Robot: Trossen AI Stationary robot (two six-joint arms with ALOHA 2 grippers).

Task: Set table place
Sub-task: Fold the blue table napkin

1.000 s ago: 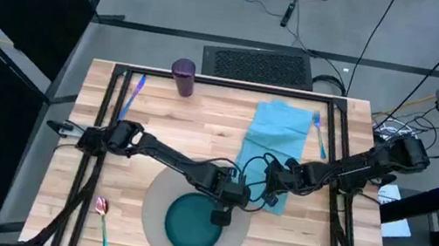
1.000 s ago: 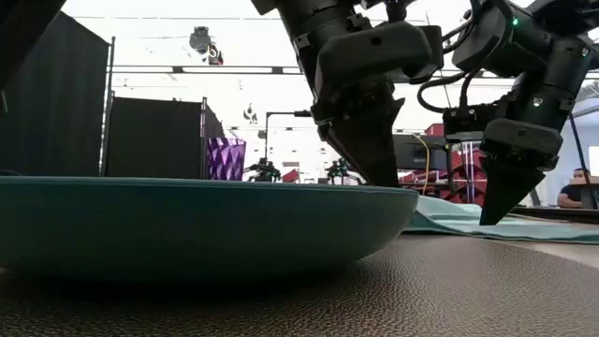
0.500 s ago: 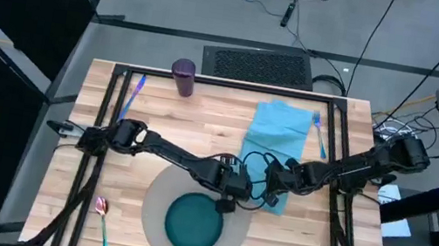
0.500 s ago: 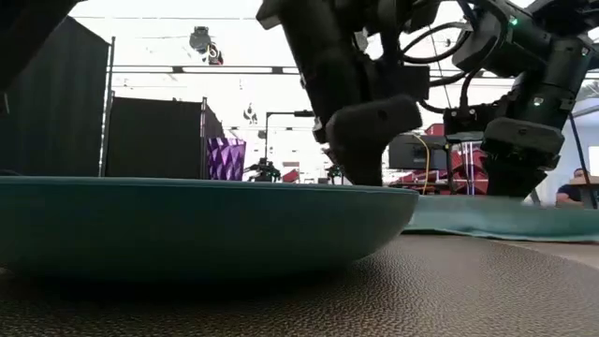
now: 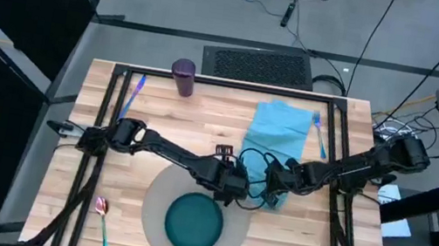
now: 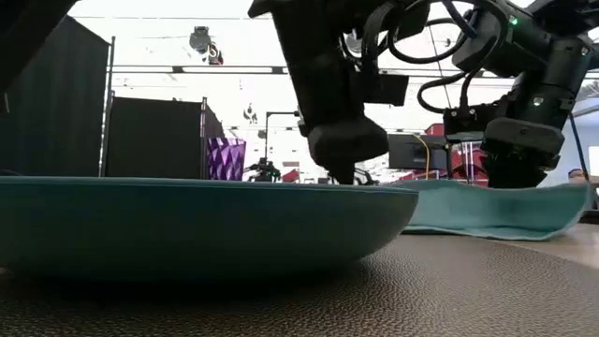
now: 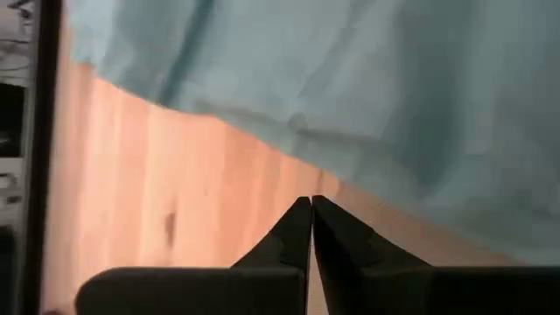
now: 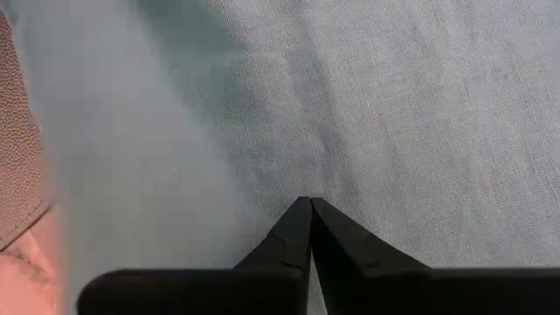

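one plate (image 5: 193, 223), one cup (image 5: 183, 76), one napkin (image 5: 279, 132)

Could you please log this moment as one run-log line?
left claw: shut, empty, over table beside napkin | right claw: shut on napkin | plate: on mat

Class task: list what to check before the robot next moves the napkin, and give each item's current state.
1. Right tool shut on the light blue cloth napkin: ok.
2. Left tool shut, empty, over the pale wooden table: ok.
3. Round teal plate centred on the round grey mat: ok.
4. Blue plastic utensil at the napkin's right edge clear of the cloth: cannot tell.
5. Purple cup upright, away from both arms: ok.
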